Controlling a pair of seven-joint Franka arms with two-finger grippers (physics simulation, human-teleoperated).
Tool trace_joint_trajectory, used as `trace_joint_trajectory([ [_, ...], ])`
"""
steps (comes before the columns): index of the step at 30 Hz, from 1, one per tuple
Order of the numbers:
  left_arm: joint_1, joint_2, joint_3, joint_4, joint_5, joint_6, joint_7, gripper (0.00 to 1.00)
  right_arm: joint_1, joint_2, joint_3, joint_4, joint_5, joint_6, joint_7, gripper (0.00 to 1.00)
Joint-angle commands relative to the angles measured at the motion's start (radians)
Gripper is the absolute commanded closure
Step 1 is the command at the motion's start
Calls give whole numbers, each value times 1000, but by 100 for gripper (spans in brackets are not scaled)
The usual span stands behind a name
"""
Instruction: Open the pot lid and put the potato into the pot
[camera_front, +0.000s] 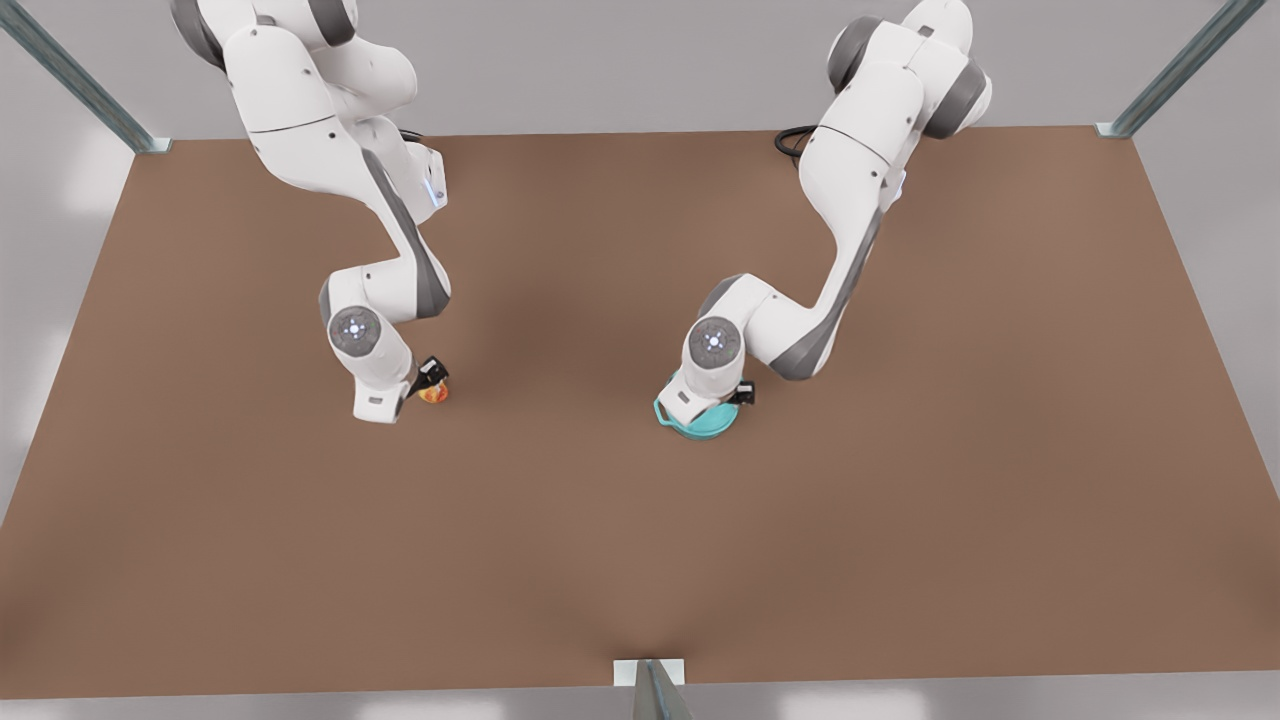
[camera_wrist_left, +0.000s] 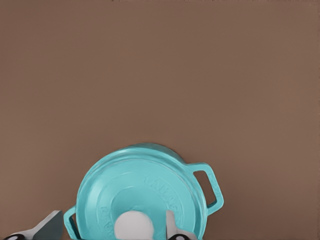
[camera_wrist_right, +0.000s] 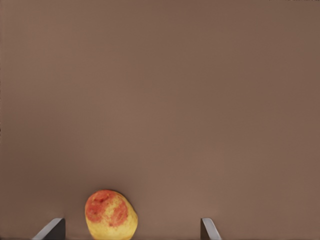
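The teal pot (camera_front: 700, 428) stands on the brown table, with one loop handle (camera_wrist_left: 209, 186) sticking out on each side. The pot lid (camera_wrist_left: 140, 190) lies closed on it. My left gripper (camera_wrist_left: 111, 220) is open and low over the lid, one finger on each side of the white knob (camera_wrist_left: 132, 226). It belongs to the arm on the front view's right (camera_front: 740, 393). The potato (camera_wrist_right: 110, 215), yellow with red patches, lies on the table (camera_front: 434, 394). My right gripper (camera_wrist_right: 131, 226) is open around it, on the front view's left (camera_front: 430, 378). Neither finger touches the potato.
The brown table (camera_front: 640, 520) stretches wide around both things. Metal frame posts (camera_front: 655, 690) stand at the table's edges. Pot and potato lie well apart, with bare table between them.
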Motion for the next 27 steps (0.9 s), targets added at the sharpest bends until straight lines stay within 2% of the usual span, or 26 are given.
trace_joint_trajectory([
  [1,-6,-2,-1,-5,3,66,-181,0,0,-3,2,-10,2,39,-249,0],
  [12,-30,-11,-1,-69,3,105,-216,0,0,80,3,-41,2,85,-258,0],
  [25,-30,-2,1,-97,29,107,-228,0,-3,92,5,-99,2,125,-271,0],
  [27,-29,4,1,-97,29,125,-230,0,-3,106,5,-99,2,143,-271,3],
])
